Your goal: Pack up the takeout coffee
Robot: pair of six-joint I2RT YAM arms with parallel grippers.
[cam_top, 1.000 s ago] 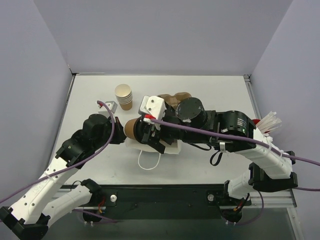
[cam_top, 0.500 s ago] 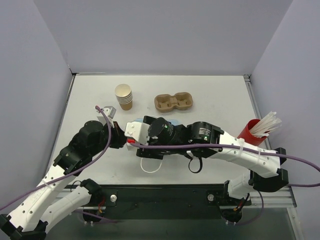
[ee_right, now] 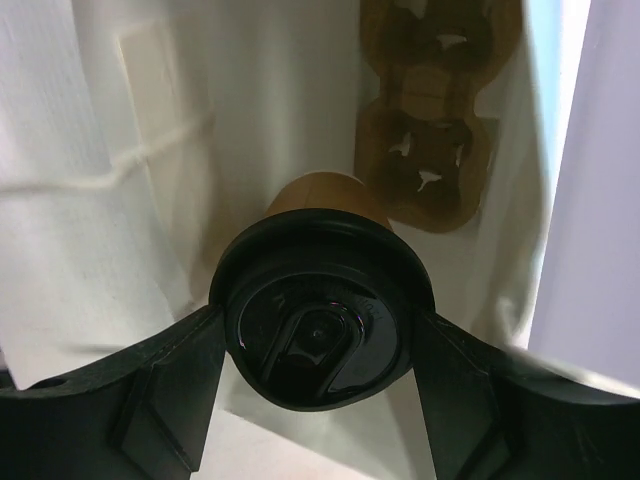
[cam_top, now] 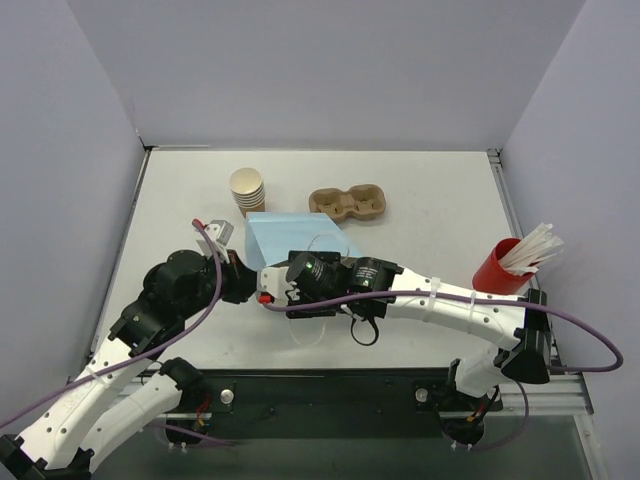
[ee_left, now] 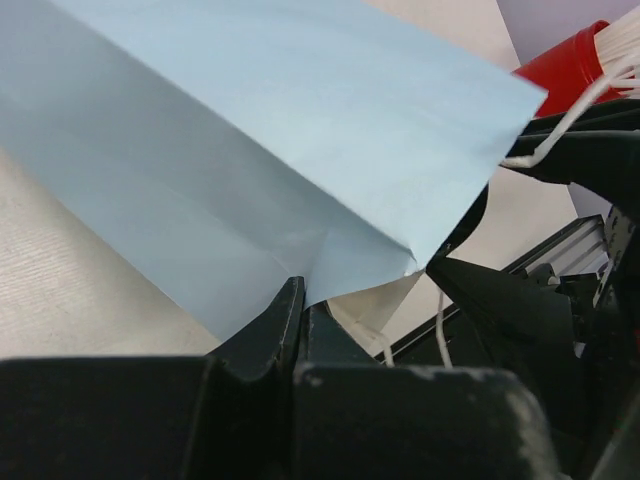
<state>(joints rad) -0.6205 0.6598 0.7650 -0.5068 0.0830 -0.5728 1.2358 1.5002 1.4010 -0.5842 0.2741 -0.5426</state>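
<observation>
Lidded cup (ee_right: 318, 345) clamped between jaws, pulp tray (ee_right: 438, 98) beyond

Overhead, bag (cam_top: 290, 235) and right arm (cam_top: 450, 300) hide the cup (ee_right: 318, 330).

No readable text, label, brand, number or sign for you in any view.
Lid (ee_right: 318, 335) on cup (ee_right: 325, 192), lower centre of right wrist view: raised relief only, no letters you can make out.
Bag (ee_left: 250, 130), upper half of left wrist view: plain blue face, no print you can read.
</observation>
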